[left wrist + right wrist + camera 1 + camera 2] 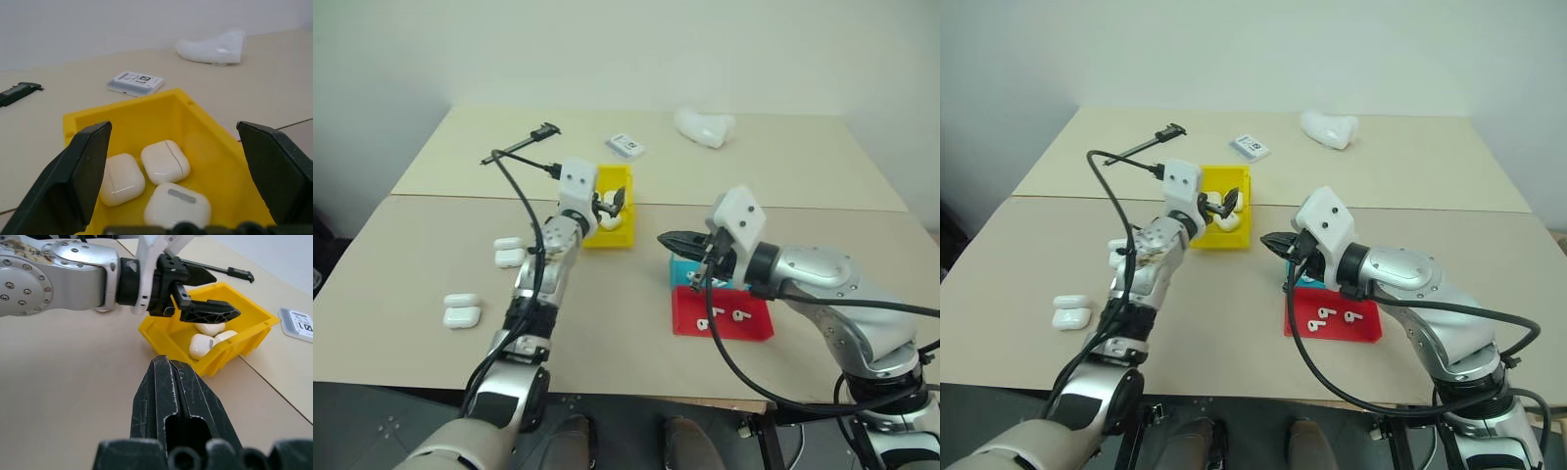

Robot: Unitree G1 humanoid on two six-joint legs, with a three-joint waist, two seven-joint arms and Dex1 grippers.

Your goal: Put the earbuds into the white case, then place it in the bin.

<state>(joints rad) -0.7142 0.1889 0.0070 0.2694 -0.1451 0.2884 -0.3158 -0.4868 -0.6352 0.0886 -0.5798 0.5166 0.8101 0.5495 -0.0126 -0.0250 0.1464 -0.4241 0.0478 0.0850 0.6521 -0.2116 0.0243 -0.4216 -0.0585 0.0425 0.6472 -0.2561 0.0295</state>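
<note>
- Over the yellow bin (pixel 613 211) hangs the left end effector (pixel 176 166), its black fingers spread wide and holding nothing; three white cases (pixel 165 161) lie on the bin floor beneath it.
- By the look of it, the placing step for this case is done.
- Above the red tray (pixel 744 324), the right end effector (pixel 176 396) has its fingers pressed together, empty; earbuds (pixel 1332 315) lie in that tray.
- Next, judging by the task, comes another round: two more white cases (pixel 462 310) wait on the tabletop (pixel 421 264), so the left arm must clear the bin wall.
</note>
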